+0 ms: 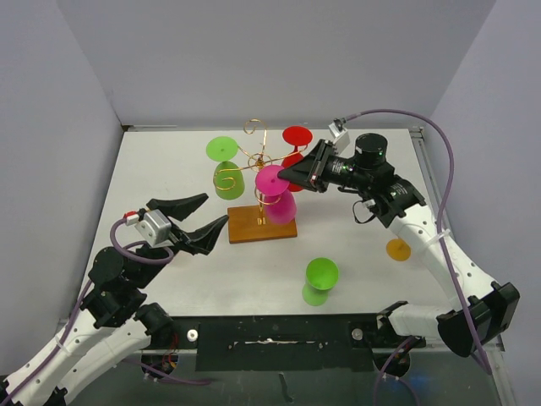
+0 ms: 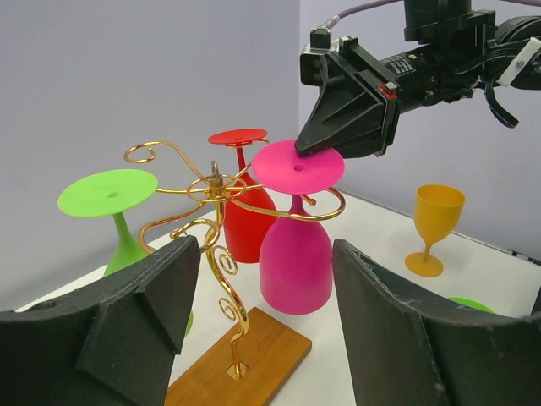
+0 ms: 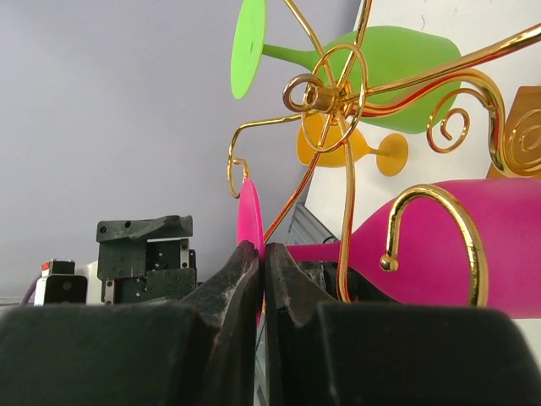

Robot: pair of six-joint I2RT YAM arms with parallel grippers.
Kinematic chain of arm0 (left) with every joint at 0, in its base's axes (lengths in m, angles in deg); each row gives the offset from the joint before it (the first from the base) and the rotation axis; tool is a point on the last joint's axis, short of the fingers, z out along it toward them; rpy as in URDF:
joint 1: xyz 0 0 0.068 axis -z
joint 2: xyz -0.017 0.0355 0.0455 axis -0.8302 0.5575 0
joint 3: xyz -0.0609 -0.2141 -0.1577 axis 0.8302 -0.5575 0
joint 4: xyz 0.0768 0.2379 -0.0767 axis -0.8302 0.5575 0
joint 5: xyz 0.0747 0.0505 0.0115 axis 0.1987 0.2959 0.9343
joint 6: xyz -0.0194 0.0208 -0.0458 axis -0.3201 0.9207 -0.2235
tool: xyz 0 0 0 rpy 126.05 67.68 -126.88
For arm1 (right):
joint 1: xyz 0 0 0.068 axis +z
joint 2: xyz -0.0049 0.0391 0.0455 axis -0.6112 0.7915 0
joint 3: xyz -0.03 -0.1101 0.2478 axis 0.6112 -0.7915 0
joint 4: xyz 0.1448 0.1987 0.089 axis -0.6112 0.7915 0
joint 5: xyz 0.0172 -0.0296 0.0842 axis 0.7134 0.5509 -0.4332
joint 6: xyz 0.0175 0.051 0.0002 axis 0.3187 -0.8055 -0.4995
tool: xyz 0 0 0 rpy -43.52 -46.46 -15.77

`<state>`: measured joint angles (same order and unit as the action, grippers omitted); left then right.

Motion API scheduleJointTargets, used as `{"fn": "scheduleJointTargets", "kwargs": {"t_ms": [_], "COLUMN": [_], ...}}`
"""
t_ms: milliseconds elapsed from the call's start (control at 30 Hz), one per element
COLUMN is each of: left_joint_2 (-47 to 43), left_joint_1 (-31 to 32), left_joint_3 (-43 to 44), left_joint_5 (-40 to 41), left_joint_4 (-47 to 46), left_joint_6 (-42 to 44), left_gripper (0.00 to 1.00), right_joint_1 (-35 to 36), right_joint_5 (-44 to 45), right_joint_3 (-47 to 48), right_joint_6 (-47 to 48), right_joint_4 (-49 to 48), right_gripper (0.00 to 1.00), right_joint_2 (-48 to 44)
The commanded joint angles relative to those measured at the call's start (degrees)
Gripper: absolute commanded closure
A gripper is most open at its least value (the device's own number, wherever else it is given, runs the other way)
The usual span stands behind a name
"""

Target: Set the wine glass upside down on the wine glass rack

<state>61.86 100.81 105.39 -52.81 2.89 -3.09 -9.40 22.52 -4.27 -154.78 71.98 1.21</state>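
Centre of the table (image 1: pixel 169 271): the wine glass rack (image 1: pixel 260 161), gold wire rising from a wooden base (image 1: pixel 262 224). The magenta wine glass (image 1: pixel 281 203) is held bowl-down in the near-right scroll arm. It doesn't look seated yet, though no view settles this. Your right gripper (image 1: pixel 287 174) is pinched on the rim of that glass's foot. Your left gripper (image 1: pixel 213 211) hovers just left of the base, spread wide and empty. A green glass (image 1: pixel 228 182) and a red glass (image 1: pixel 297 135) sit foot-up at other arms.

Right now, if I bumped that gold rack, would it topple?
Probably wobbles: the rack is thin wire with glasses hung high. Its flat wooden base likely resists toppling. The right gripper pinching the pink glass may steady it.
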Motion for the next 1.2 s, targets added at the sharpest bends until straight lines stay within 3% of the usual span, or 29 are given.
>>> {"fn": "scheduleJointTargets", "kwargs": {"t_ms": [0, 1167], "left_joint_2": [0.38, 0.39], "left_joint_1": [-0.03, -0.38], "left_joint_3": [0.63, -0.69], "left_joint_5": [0.92, 2.79], "left_joint_4": [-3.32, -3.57], "left_joint_6": [-0.48, -0.79], "left_gripper": [0.37, 0.37], "right_joint_1": [1.07, 4.65], "right_joint_5": [-3.86, -3.44], "right_joint_3": [3.52, 2.82], "right_joint_6": [0.82, 6.02], "right_joint_4": [-3.96, 2.48], "right_gripper": [1.0, 0.99], "right_joint_2": [0.34, -2.68]}}
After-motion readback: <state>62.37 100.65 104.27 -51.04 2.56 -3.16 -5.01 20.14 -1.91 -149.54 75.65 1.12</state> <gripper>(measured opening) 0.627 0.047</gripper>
